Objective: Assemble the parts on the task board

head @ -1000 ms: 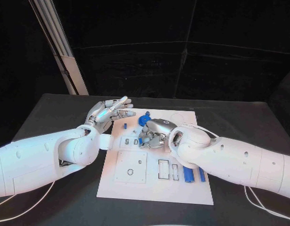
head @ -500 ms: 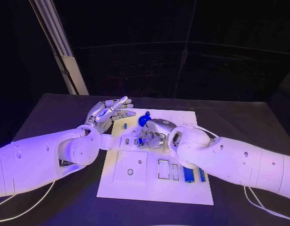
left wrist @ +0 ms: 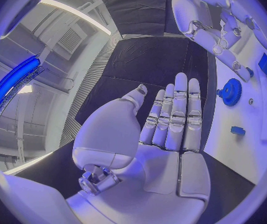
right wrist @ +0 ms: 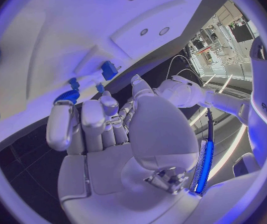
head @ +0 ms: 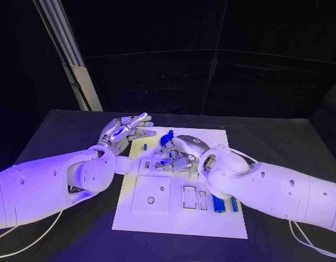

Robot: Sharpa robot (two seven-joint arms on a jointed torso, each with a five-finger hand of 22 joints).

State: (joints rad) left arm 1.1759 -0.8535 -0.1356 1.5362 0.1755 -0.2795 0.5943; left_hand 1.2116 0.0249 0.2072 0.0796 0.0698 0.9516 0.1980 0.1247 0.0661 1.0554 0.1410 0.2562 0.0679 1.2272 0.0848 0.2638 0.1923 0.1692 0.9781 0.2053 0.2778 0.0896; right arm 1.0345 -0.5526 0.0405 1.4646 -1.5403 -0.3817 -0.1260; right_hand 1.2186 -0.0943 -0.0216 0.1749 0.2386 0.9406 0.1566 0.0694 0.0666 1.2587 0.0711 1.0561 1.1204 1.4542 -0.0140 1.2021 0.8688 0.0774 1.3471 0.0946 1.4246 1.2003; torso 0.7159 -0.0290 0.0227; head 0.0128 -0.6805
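Observation:
The white task board [head: 180, 218] lies in the middle of the black table. A blue gear [head: 166, 140] stands near its far edge, with a small blue piece [head: 145, 146] to its left. Two long blue parts [head: 219, 203] lie at the board's near right. My right hand [head: 182, 152] hovers low over the board just near of the gear, fingers bent down towards the slots, and I see nothing held between them. In the right wrist view the gear [right wrist: 66, 95] sits just beyond my fingertips [right wrist: 60, 115]. My left hand [head: 124, 131] is raised off the board's far left corner, palm open and fingers spread.
A tilted pale post [head: 69, 60] rises behind the table's far left. My right forearm [head: 278, 188] crosses the board's right side. Rectangular slots [head: 190, 195] and a raised square plate [head: 152, 194] occupy the board's near half. In the left wrist view a blue square piece [left wrist: 265, 64] lies beyond the gear [left wrist: 231, 91].
My right hand has lifted and turned slightly towards the far right, its fingers drawing back over the slots. The left hand and the blue gear stay where they were.

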